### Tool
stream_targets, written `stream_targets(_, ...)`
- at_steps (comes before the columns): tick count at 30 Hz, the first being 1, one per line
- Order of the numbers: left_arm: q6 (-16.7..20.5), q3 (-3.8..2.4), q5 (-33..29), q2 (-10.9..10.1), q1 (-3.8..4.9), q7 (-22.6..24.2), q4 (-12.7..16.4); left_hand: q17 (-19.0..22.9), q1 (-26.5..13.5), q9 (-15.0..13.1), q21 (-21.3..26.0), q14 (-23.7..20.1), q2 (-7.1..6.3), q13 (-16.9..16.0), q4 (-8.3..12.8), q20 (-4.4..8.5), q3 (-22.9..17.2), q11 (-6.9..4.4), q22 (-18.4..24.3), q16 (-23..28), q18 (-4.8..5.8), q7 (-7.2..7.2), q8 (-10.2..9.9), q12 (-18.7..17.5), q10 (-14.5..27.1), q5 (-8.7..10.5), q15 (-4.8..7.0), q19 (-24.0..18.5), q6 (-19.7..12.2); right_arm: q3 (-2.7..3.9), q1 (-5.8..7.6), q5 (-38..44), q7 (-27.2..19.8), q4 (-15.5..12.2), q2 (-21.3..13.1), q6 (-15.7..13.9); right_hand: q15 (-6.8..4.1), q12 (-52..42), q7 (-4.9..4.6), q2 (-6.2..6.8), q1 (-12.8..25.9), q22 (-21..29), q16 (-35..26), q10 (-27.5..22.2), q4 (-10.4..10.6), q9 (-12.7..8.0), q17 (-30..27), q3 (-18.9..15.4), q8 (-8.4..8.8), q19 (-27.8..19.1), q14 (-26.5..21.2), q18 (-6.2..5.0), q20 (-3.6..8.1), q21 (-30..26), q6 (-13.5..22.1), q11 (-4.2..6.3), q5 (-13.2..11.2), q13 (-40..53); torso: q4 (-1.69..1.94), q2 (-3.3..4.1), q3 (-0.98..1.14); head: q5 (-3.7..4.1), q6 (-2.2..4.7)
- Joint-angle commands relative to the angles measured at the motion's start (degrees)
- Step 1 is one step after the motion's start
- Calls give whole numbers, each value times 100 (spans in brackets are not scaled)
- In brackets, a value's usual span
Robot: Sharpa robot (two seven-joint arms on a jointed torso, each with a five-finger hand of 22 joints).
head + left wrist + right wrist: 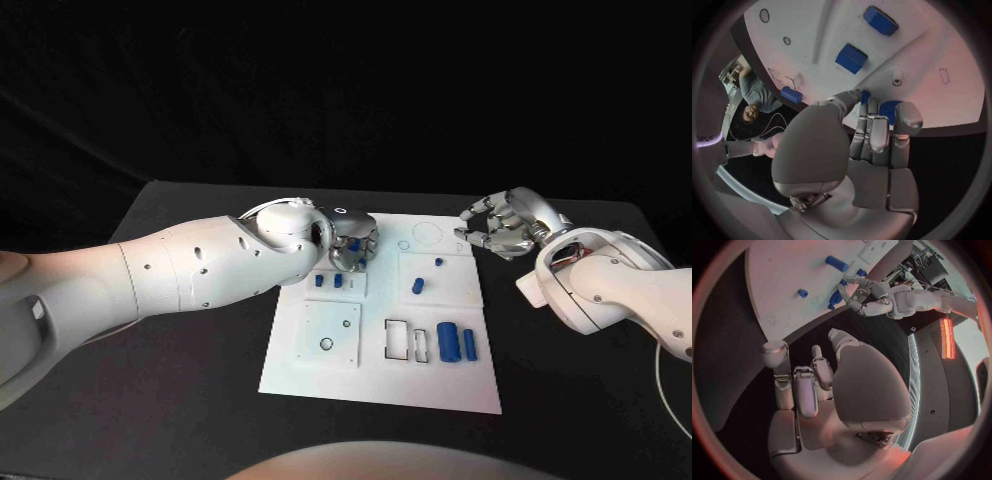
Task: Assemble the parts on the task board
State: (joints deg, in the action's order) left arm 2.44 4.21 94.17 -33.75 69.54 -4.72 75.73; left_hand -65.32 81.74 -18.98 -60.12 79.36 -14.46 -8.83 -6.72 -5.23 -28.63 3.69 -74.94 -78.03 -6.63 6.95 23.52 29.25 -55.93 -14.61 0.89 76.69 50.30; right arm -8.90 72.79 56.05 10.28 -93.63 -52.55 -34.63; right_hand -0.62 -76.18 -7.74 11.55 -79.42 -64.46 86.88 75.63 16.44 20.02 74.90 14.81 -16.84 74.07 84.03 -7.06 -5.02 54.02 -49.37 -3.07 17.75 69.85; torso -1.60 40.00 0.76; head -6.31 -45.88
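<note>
Task board [378, 375] on black table [173, 400]; left hand [351, 243] gripping a blue part [888, 109], right hand [495, 229] empty, fingers apart.

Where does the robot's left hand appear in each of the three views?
Head view: left hand over the task board's far left part.
Left wrist view: left hand close up, fingertips beside blue parts.
Right wrist view: left hand at the board's edge.
Shared landmark: the task board.
</note>
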Motion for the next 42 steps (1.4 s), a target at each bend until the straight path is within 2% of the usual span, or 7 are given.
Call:
stream_targets(1,-124,-1,-10,24,-2,-46,-11,-7,-23,-2,-43,46,44,13,6,0,-46,-6,-720,-31,87,5,-25,-41,-68,37,-6,61,86,0,-4,49,-17,-10,2,10,-32,-1,-14,24,31,-4,-27,-26,-7,5,744,29,-24,-31,405,-68,-7,-5,26,-7,14,5,0,2,2,6,-15)
stream_targets(6,-185,-1,-11,30,-2,-148,-22,-290,-5,-17,-413,244,141,35,101,-34,-121,-15,-823,-213,157,22,-56,-98,-267,70,-52,240,237,0,-4,49,-19,-9,2,8,-32,-1,-14,24,31,-4,-27,-26,-7,5,744,29,-24,-31,405,-68,-7,-5,26,-7,14,5,3,-1,3,8,-20)
stream_targets(19,-267,-2,-41,25,-3,-237,-29,-287,95,-19,-508,289,257,61,312,-60,-274,10,-842,-234,169,59,-157,-209,-377,111,-79,284,315,0,-4,50,-24,-11,1,4,-33,-5,-12,25,33,-4,-28,-22,-8,11,745,41,-30,-31,405,-68,-7,-11,21,-6,27,9,0,-5,3,11,-37)
stream_targets(26,-100,-10,-168,11,-3,-166,7,-376,67,-52,-706,365,309,50,404,-60,-306,-11,-891,-291,201,45,-156,-232,-541,146,-70,370,454,1,-4,50,-36,-12,6,-3,-33,-5,-12,25,33,-4,-28,-22,-8,11,745,41,-30,-31,405,-68,-7,-11,21,-6,27,9,3,-11,0,12,-10)
stream_targets(32,75,-64,-412,-119,-5,-178,145,-392,10,-59,-742,391,297,60,422,-57,-301,-9,-898,-303,206,44,-179,-283,-565,146,-66,389,475,1,-4,52,-42,-8,8,-11,-34,-3,-11,24,35,-1,-29,-23,-8,15,745,46,-35,-32,405,-69,-7,-16,15,-5,32,6,3,-11,-3,15,24)
stream_targets(42,227,-241,-732,-454,5,-212,415,-390,-48,-67,-788,402,294,66,424,-57,-289,-9,-909,-305,214,47,-197,-321,-607,168,-65,409,498,1,-5,67,-35,8,1,-21,-34,-3,-11,25,35,5,-32,-23,-8,16,738,49,-36,-36,403,-71,-7,-27,13,-5,34,5,13,-14,-5,24,44)
